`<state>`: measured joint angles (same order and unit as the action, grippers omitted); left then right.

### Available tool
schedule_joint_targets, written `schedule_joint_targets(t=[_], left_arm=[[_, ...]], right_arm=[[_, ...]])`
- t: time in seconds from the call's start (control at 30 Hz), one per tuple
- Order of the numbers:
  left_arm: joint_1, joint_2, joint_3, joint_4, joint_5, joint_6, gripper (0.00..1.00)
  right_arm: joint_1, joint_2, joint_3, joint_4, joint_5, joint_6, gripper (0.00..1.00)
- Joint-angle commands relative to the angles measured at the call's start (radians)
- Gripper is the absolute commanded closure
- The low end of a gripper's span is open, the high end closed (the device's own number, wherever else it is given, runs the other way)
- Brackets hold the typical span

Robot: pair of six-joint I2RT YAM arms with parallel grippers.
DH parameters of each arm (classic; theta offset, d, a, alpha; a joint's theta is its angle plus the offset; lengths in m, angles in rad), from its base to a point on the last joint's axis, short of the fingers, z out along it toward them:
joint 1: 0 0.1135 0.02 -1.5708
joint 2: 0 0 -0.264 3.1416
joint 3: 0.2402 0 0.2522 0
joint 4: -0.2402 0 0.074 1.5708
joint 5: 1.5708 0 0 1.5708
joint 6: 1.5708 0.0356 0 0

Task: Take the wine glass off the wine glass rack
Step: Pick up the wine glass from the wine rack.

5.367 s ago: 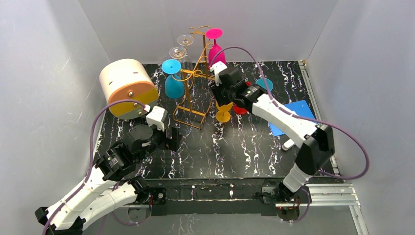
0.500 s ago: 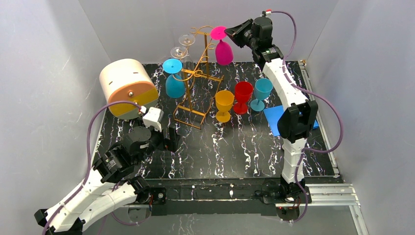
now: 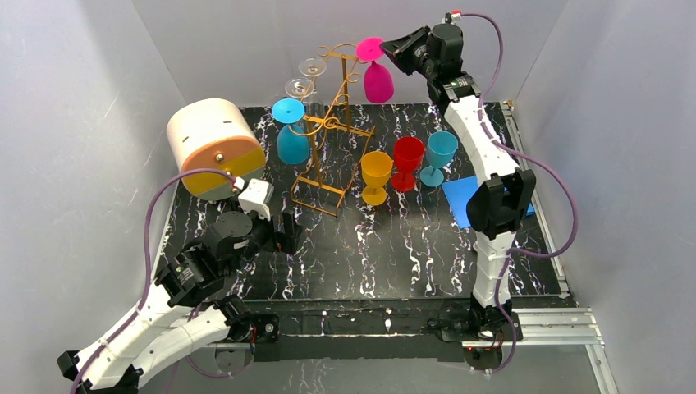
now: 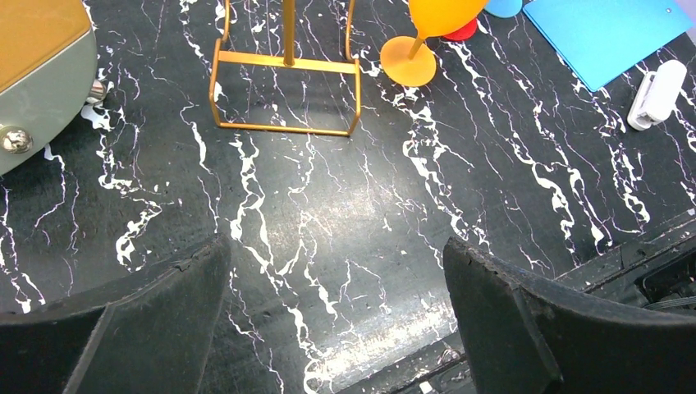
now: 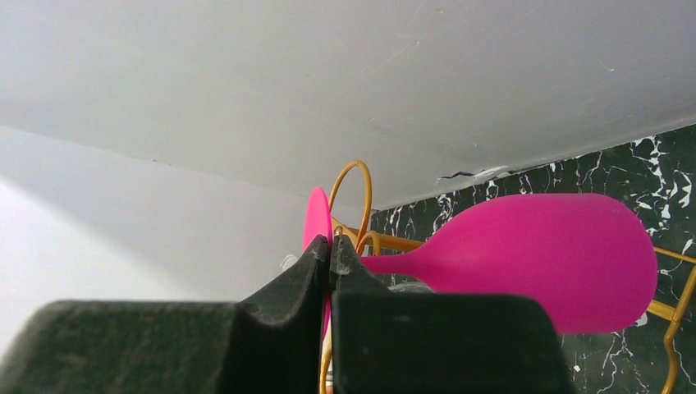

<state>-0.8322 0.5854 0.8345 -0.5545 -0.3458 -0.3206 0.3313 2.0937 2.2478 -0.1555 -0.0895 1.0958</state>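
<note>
The wine glass rack (image 3: 328, 123) is a tall golden wire frame at the back of the table. A pink wine glass (image 3: 378, 82) hangs bowl-down at the outer end of its top right arm. My right gripper (image 3: 392, 51) is raised high and shut on the edge of the glass's flat foot. In the right wrist view the gripper (image 5: 330, 246) pinches that thin foot, with the pink bowl (image 5: 542, 254) to the right and a rack loop (image 5: 350, 162) just behind. My left gripper (image 4: 336, 254) hovers open and empty over the table, short of the rack's base (image 4: 287, 63).
A blue glass (image 3: 291, 135) and two clear glasses (image 3: 305, 78) hang on the rack's left side. Yellow (image 3: 377, 172), red (image 3: 407, 156) and teal (image 3: 439, 152) glasses stand to its right, near a blue sheet (image 3: 468, 197). A cream-and-orange cylinder (image 3: 215, 148) lies at the left.
Since the earliest frame my right arm rose from beside the yellow glass to the pink glass's foot. In the last half second it carried the pink glass slightly right. The left arm stayed still.
</note>
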Motion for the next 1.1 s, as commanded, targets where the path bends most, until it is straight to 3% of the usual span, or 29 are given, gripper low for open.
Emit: schedule_joint_targets(t=[0.0, 0.2, 0.53, 0.7, 1.07], left_arm=[[0.004, 0.0, 0.036, -0.009, 0.004, -0.011, 0.02], [0.005, 0.004, 0.055, -0.026, -0.009, -0.029, 0.02], [0.005, 0.021, 0.084, -0.046, 0.028, -0.092, 0.02], [0.005, 0.039, 0.101, -0.039, 0.059, -0.097, 0.02], [0.005, 0.054, 0.066, 0.085, 0.128, -0.156, 0.02]], right_arm=[[-0.014, -0.06, -0.009, 0.056, -0.033, -0.025, 0.99], [-0.016, -0.128, -0.072, 0.068, -0.039, -0.147, 0.99], [-0.042, -0.249, -0.169, 0.041, -0.202, -0.268, 0.99], [-0.042, -0.415, -0.318, 0.074, -0.275, -0.359, 0.99], [-0.041, -0.772, -0.668, 0.085, -0.595, -0.52, 0.99]])
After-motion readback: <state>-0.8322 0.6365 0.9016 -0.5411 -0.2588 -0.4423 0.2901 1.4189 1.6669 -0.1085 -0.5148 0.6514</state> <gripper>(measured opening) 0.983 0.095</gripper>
